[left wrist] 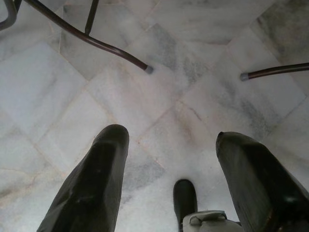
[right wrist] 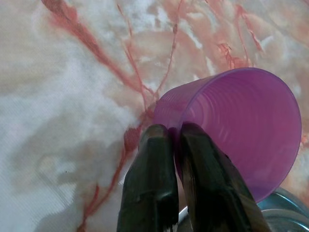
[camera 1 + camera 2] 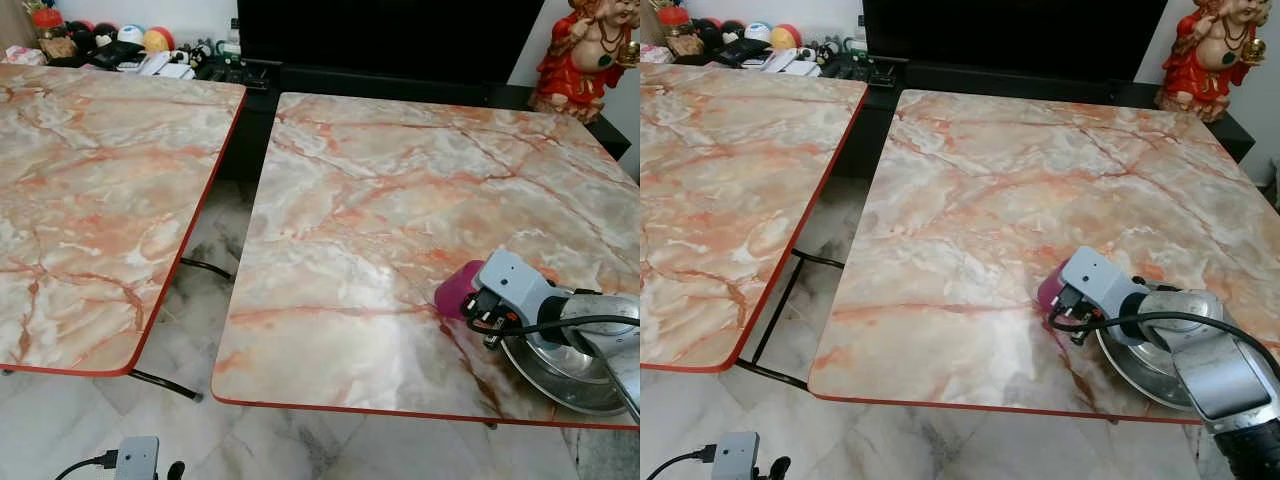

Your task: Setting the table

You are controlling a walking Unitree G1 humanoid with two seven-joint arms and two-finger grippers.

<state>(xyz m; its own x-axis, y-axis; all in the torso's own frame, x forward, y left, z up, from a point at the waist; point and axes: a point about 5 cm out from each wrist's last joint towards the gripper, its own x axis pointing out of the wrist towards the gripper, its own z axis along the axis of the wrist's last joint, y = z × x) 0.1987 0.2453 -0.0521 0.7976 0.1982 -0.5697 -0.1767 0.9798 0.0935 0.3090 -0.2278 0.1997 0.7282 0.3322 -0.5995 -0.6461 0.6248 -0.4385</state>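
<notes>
A purple plastic cup point(image 2: 241, 125) is held tilted just above the marble-patterned table point(image 3: 380, 200), near its front right corner. My right gripper point(image 2: 176, 145) is shut on the cup's rim, one finger inside and one outside. In the eye views the cup point(image 3: 458, 290) shows as a magenta shape in front of the grey wrist. A steel bowl point(image 3: 565, 365) sits on the table right beside it, under my right arm. My left gripper point(image 1: 169, 159) hangs open over the marble floor.
A second marble-patterned table point(image 3: 90, 180) stands to the left with a gap between the two. A red figurine point(image 3: 585, 55) and a dark TV cabinet point(image 3: 380, 40) are at the back. Metal table legs point(image 1: 96, 41) cross the floor near my left gripper.
</notes>
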